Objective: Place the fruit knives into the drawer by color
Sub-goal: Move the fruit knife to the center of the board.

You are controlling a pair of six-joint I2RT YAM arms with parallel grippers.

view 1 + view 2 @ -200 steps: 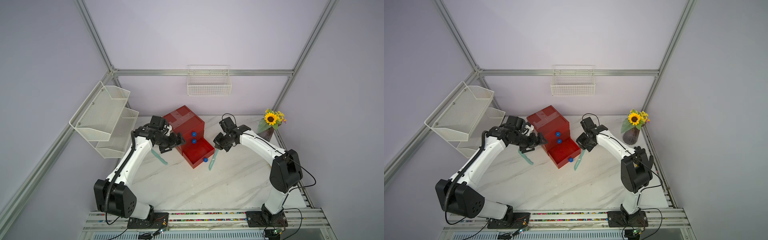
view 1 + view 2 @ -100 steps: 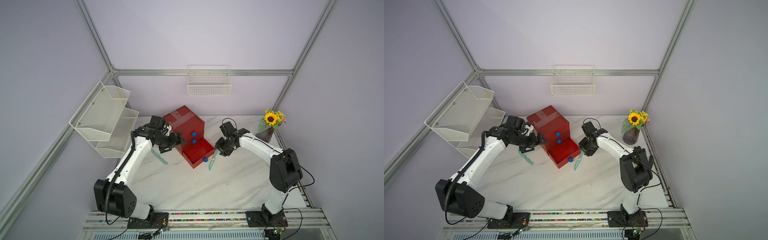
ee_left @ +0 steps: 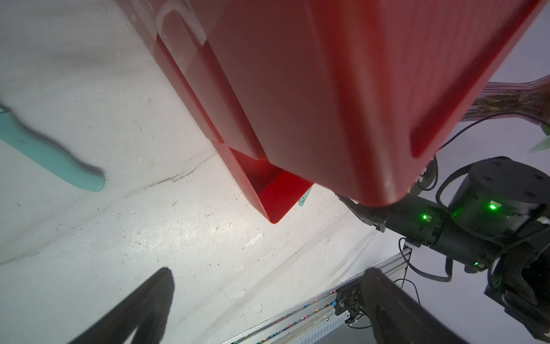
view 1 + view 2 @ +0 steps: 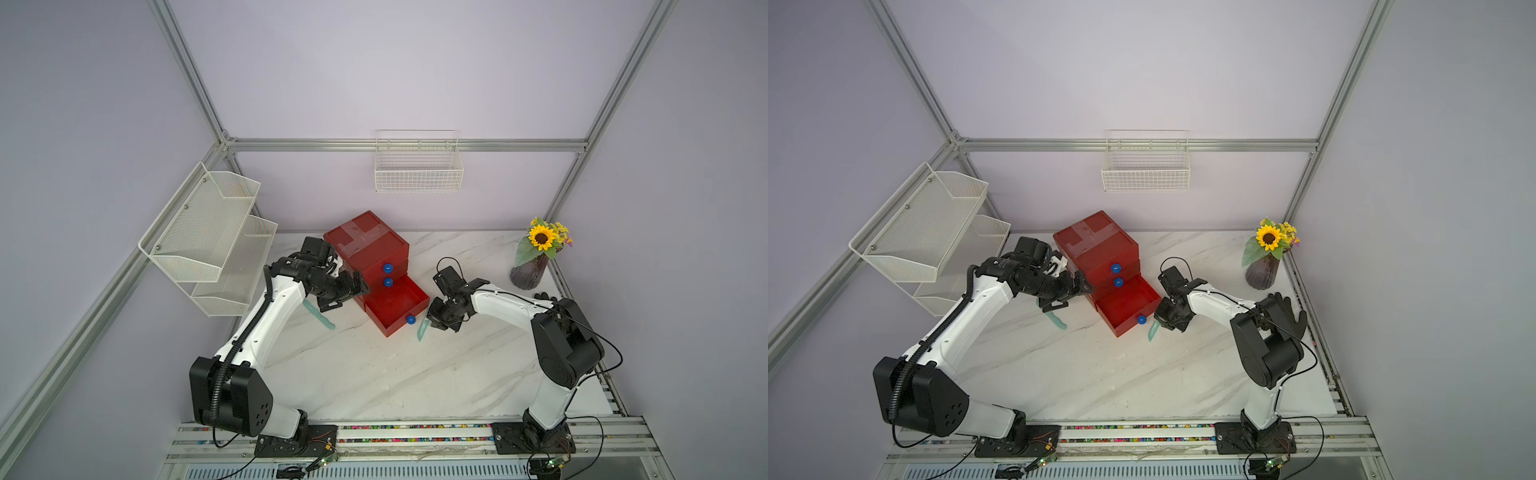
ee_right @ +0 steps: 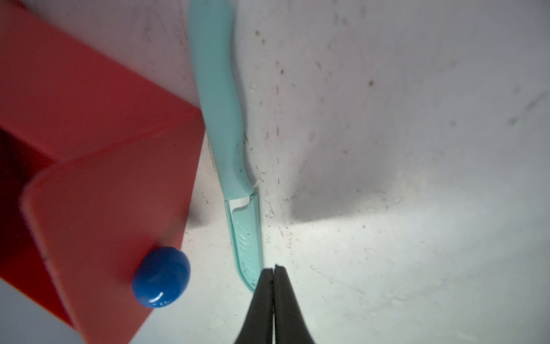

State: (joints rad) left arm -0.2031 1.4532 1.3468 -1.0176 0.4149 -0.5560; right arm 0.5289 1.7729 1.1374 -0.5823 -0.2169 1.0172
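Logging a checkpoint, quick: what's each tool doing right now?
Left tool: open, holding nothing.
Right tool: shut, holding nothing; teal knife lies beside it.

A wire basket [image 4: 417, 174] hangs on the back wall, a two-tier mesh rack [image 4: 208, 232] on a side wall, and a sunflower vase [image 4: 528, 273], perhaps glass, stands on the marble table [image 4: 395, 374].

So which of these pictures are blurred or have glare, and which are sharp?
Right wrist view: blue knob and drawer front soft, teal knife clearer at its blade, a bright patch beside a dark shadow on the table. Left wrist view: second teal knife fairly sharp, glare on the table. Both top views: evenly lit, sharp.
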